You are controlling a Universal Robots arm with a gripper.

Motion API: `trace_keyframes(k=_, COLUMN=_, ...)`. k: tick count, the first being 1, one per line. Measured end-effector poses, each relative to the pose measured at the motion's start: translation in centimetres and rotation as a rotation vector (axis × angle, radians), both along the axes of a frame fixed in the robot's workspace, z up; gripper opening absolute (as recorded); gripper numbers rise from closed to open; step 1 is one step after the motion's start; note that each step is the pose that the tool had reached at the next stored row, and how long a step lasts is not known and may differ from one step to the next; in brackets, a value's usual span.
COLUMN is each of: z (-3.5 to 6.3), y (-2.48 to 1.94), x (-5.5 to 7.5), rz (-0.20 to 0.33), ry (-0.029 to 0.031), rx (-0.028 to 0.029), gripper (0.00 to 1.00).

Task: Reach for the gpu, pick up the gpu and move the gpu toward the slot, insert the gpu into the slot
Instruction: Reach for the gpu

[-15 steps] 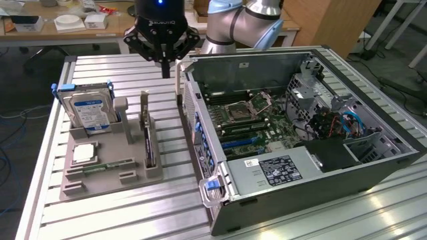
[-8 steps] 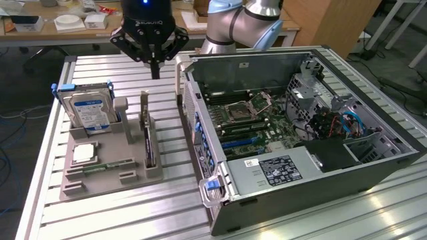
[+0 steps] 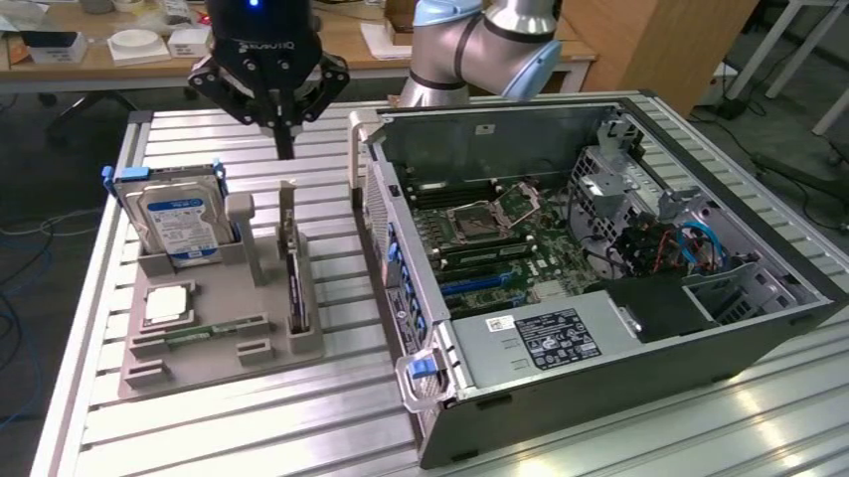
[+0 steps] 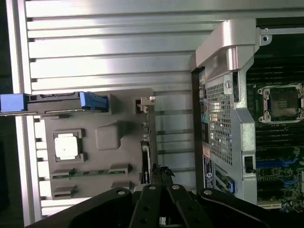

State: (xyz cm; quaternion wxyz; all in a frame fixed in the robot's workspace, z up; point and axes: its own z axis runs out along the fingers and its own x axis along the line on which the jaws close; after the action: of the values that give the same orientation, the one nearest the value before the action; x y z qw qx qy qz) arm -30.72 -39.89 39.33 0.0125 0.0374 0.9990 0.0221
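The gpu point(image 3: 294, 288) stands on its long edge in a grey holder point(image 3: 219, 368) at the exterior view's left. It is a thin dark card with a pale bracket strip at its far end. In the wrist view the gpu point(image 4: 146, 154) is seen edge-on. My black gripper point(image 3: 282, 147) hangs above the table, high above the card, shut and holding nothing. Its fingertips point(image 4: 161, 172) meet over the card, short of its far end. The slot point(image 3: 475, 285) is one of the blue and black connectors on the motherboard inside the open case.
The holder also carries a blue-labelled hard drive point(image 3: 179, 224), a square processor chip point(image 3: 169, 303) and a narrow green memory stick point(image 3: 199, 333). The open computer case point(image 3: 637, 328) lies on the slatted aluminium table point(image 3: 318, 417), its pale handle point(image 3: 356, 149) close to the card.
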Motion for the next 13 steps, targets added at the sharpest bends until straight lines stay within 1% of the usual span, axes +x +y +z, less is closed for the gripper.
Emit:
trace_keyframes(k=8, z=0.00, y=0.00, x=-1.9, rz=0.000, ry=0.0000, rx=-0.0001, gripper=0.10)
trace_keyframes(k=13, z=0.00, y=0.00, x=-2.0, rz=0.000, ry=0.0000, rx=0.0000, gripper=0.10)
